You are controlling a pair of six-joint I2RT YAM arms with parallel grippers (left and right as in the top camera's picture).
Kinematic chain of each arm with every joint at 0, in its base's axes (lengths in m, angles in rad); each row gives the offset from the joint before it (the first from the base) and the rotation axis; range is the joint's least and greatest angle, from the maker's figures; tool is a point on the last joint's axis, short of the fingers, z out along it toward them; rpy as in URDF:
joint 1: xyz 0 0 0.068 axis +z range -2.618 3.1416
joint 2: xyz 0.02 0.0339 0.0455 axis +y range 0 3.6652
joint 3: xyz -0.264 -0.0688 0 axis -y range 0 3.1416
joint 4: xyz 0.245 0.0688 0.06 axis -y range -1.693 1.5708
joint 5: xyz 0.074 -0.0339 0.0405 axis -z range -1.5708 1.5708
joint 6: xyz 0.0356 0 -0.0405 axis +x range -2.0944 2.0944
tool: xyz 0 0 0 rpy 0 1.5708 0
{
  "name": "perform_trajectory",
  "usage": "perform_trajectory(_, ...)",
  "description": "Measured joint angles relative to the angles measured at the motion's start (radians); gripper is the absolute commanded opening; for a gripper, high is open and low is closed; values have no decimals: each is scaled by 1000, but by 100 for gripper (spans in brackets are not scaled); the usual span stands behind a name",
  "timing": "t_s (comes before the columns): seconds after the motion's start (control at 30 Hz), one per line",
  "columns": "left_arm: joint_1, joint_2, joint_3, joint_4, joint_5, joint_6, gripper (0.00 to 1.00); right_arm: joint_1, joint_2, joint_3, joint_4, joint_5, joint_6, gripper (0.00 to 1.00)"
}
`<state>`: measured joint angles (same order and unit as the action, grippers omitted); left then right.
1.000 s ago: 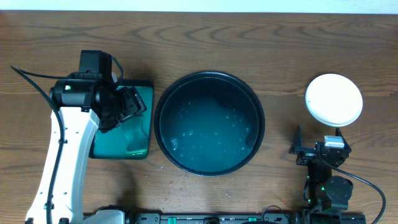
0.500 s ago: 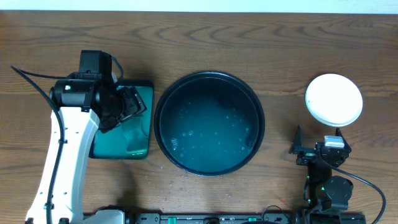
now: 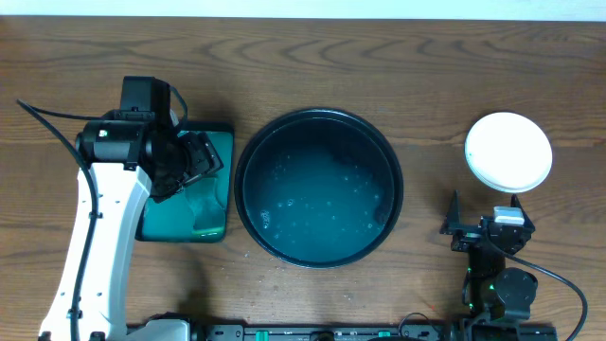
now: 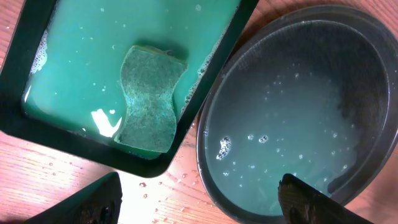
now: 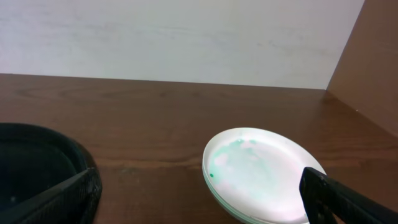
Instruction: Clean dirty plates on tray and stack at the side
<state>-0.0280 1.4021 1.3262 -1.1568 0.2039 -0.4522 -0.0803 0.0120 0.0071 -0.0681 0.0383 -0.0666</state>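
The plates (image 3: 508, 152) sit in a white stack on the table at the right, outside the tray. The top plate (image 5: 261, 175) shows faint green traces. The tray (image 3: 239, 189) is the round black pan in the middle, holding soapy water and no plates; its rim (image 4: 202, 137) also shows in the left wrist view. My left gripper (image 3: 206, 161) hovers open over the right edge of the green rectangular tray, holding nothing (image 4: 199, 205). My right gripper (image 3: 483, 229) hovers open and unloaded just in front of the plates (image 5: 202, 205).
A green rectangular tray (image 3: 220, 227) with a black rim lies left of the pan, filled with soapy liquid. A green sponge (image 4: 149, 99) lies in it. Water drops dot the wood between the two containers. The pan's rim (image 5: 62, 149) shows at the left of the right wrist view.
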Motion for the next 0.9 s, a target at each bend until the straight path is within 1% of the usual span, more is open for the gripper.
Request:
perform_trajectory(0.4, 0, 0, 0, 0, 0, 0, 81, 5, 0, 0, 0, 1, 0, 99)
perform_trajectory(0.67, 0, 0, 0, 0, 0, 0, 81, 106, 0, 0, 0, 3, 0, 99)
perform_trajectory(0.9, 0, 0, 0, 0, 0, 0, 81, 113, 0, 0, 0, 3, 0, 99)
